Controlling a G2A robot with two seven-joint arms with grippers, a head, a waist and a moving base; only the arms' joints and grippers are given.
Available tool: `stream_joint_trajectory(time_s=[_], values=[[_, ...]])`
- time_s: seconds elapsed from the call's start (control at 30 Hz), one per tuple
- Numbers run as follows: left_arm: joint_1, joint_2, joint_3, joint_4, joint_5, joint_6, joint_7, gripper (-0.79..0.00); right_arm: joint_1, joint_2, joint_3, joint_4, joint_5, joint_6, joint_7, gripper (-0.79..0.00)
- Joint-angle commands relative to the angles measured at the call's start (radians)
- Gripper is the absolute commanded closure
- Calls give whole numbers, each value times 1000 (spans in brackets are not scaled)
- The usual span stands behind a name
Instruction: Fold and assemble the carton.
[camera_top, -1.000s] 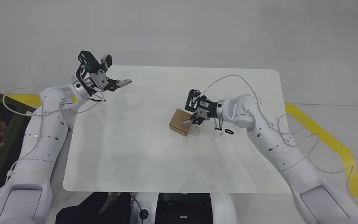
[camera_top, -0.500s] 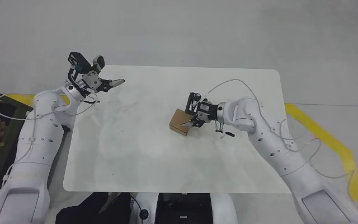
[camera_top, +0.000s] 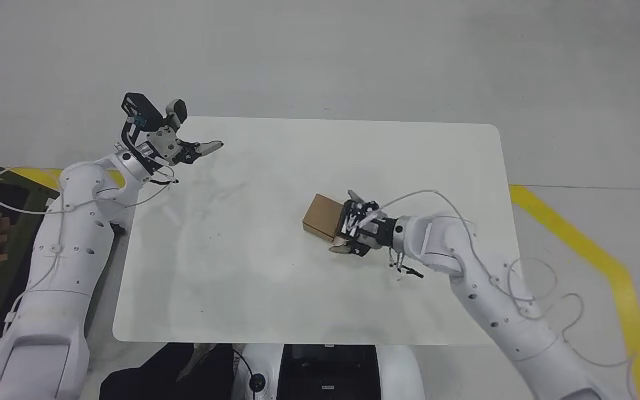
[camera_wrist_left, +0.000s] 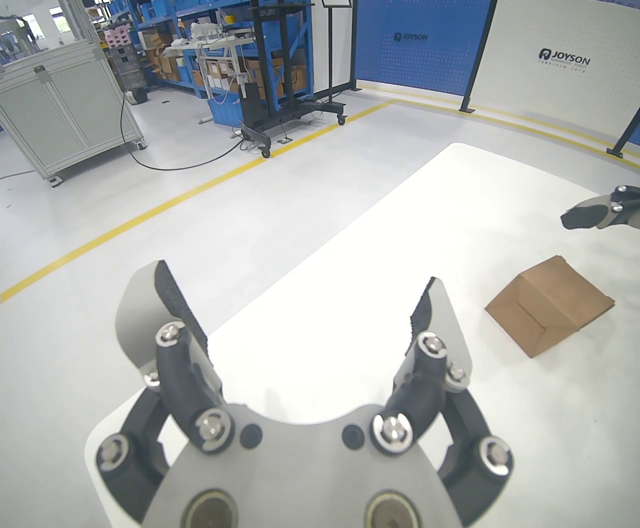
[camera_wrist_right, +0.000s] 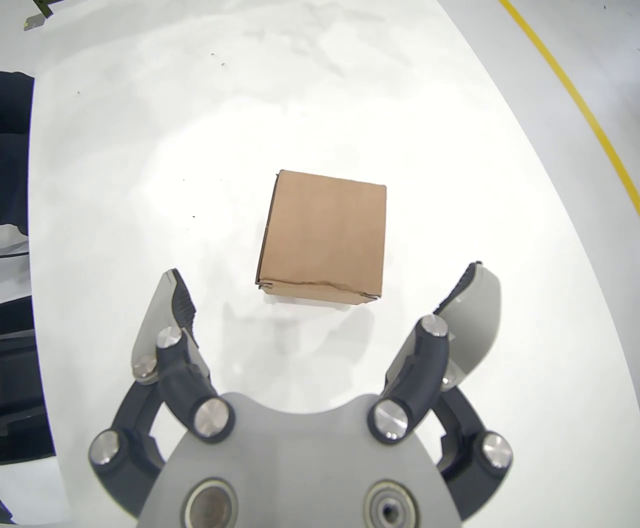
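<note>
Hovering just beside the carton (camera_wrist_right: 322, 242), the right gripper (camera_top: 346, 232) has its 2 fingers spread wide, not touching the box's near edge. The carton sits flat near the middle of the table (camera_top: 260, 290), with bare white surface on its other sides. The left gripper (camera_wrist_left: 296, 280) hangs spread too, over the far left corner, well apart.

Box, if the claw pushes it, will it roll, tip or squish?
The box would probably slide rather than roll, because it sits flat on the table. Squeezed hard, it may dent: it looks like thin cardboard with a wrinkled edge. It looks low and wide, so tipping seems unlikely.
</note>
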Motion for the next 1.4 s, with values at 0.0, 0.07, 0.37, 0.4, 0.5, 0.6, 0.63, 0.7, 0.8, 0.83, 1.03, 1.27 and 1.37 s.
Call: stream_joint_trajectory(time_s=[0.0, 0.07, 0.37, 0.4, 0.5, 0.6, 0.63, 0.7, 0.8, 0.83, 1.03, 1.27, 1.37], values=[[0, 0, 0, 0, 0, 0, 0, -785, -3, 0, -5, 9, -17, 5, -12, -785], [0, 0, 0, 0, 0, 0, 0, -785, 4, -3, -11, 33, -18, 0, -30, -785], [0, 0, 0, 0, 0, 0, 0, -785, 56, -23, -59, 141, -22, 17, -94, -785], [0, 0, 0, 0, 0, 0, 0, -785, 60, -26, -65, 149, -23, 19, -98, -785], [0, 0, 0, 0, 0, 0, 0, -785, 71, -32, -81, 166, -33, 26, -106, -785], [0, 0, 0, 0, 0, 0, 0, -785, 80, -38, -94, 186, -37, 34, -116, -785], [0, 0, 0, 0, 0, 0, 0, -785, 84, -40, -98, 193, -37, 35, -119, -785], [0, 0, 0, 0, 0, 0, 0, -785, 90, -44, -105, 209, -34, 38, -127, -785], [0, 0, 0, 0, 0, 0, 0, -785, 100, -49, -112, 231, -32, 37, -137, -785], [0, 0, 0, 0, 0, 0, 0, -785, 102, -51, -114, 237, -32, 37, -139, -785], [0, 0, 0, 0, 0, 0, 0, -785, 113, -57, -119, 261, -31, 36, -147, -634], [0, 0, 0, 0, 0, 0, 0, -785, 121, -59, -115, 271, -25, 17, -152, -345], [0, 0, 0, 0, 0, 0, 0, -785, 121, -59, -112, 267, -27, 12, -151, -326]])
